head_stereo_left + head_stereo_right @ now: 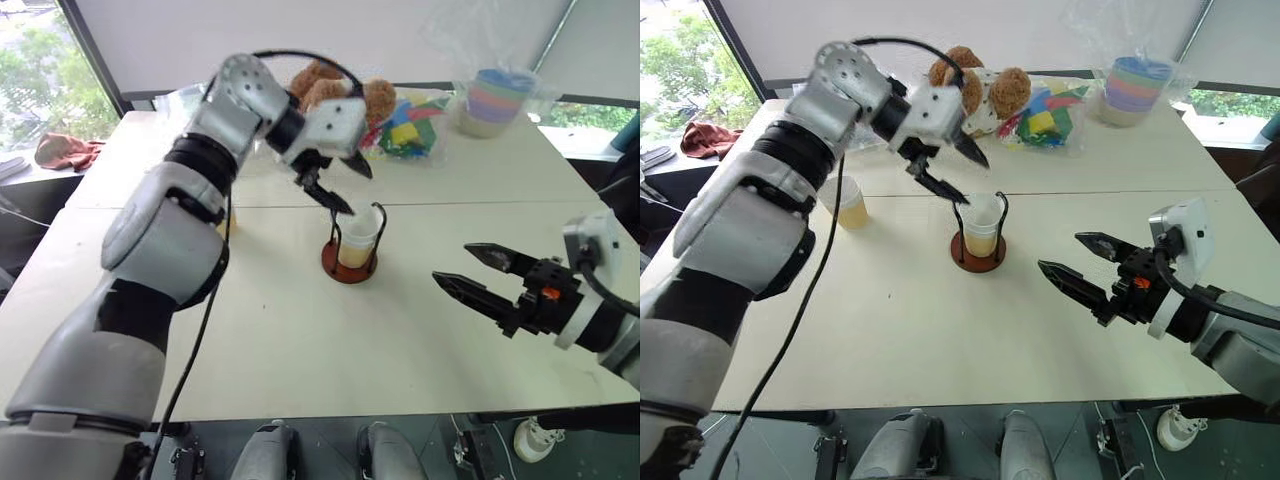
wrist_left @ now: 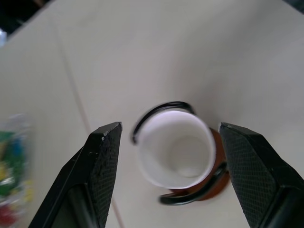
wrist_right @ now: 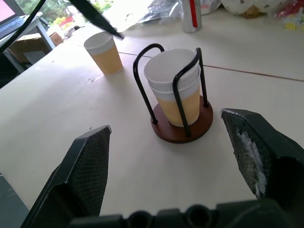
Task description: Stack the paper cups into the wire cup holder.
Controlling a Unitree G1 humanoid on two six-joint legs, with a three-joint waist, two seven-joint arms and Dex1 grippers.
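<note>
Your right gripper (image 1: 470, 268) hangs low at the table's near right with its black fingers spread, gripping nothing, well apart from the wire cup holder (image 3: 182, 127) with its round reddish-brown base and black wire loops. Two tan paper cups with white rims (image 3: 175, 85) sit nested upright inside it. Your left gripper (image 2: 166, 156) hovers just above them, jaws released, the top rim lying between the fingers without touching. From the right wrist you also see a third tan paper cup (image 3: 104, 51) standing alone beyond the holder, and a silver can (image 3: 190, 14).
</note>
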